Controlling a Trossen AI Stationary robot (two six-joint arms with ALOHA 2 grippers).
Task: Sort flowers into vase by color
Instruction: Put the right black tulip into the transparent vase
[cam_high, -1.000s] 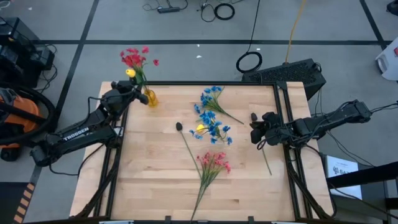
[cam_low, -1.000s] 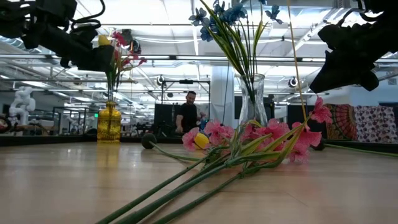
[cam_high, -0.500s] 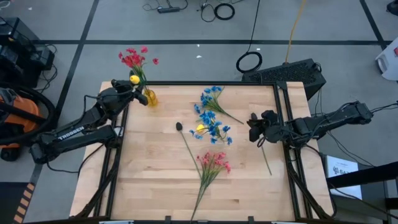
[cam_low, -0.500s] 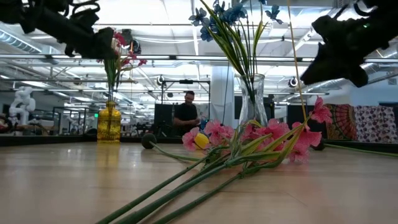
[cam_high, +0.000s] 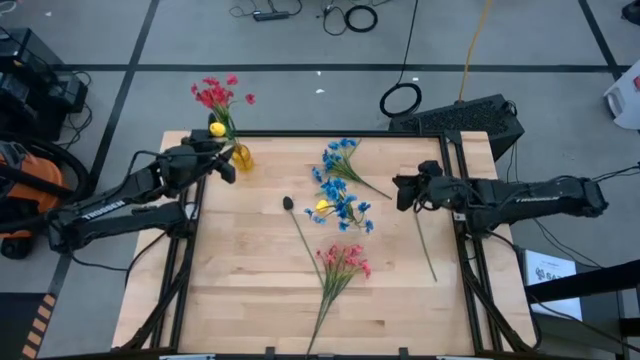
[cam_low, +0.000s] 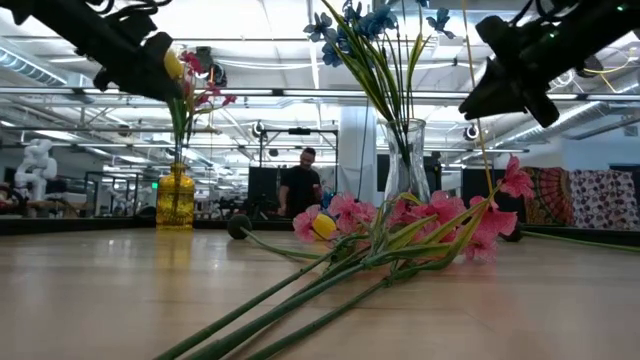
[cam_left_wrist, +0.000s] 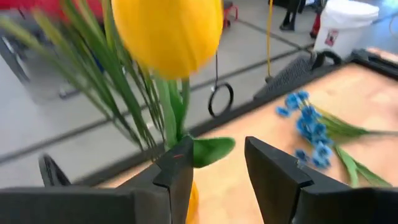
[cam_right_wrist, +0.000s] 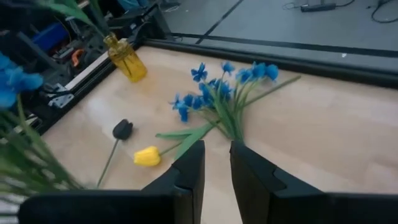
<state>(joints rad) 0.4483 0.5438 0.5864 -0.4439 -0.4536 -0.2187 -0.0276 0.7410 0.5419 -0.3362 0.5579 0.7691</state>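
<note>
Two grippers on my screens. My left gripper (cam_high: 222, 165) hangs at the far left corner of the table (cam_high: 250, 300), just beside the yellow vase (cam_high: 243, 157), which holds red flowers (cam_high: 213, 93) and a yellow bud (cam_high: 217, 129). Its fingers (cam_left_wrist: 180, 177) are spread a little and grip nothing, the bud's green stem showing just beyond them. My right gripper (cam_high: 404, 189) hovers over the right side, fingers (cam_right_wrist: 189, 171) slightly apart, empty. On the table lie blue flowers (cam_high: 338, 160), a yellow bud (cam_high: 322, 206), a dark bud (cam_high: 288, 203) and pink flowers (cam_high: 343, 262); more blue flowers stand in a clear vase.
</note>
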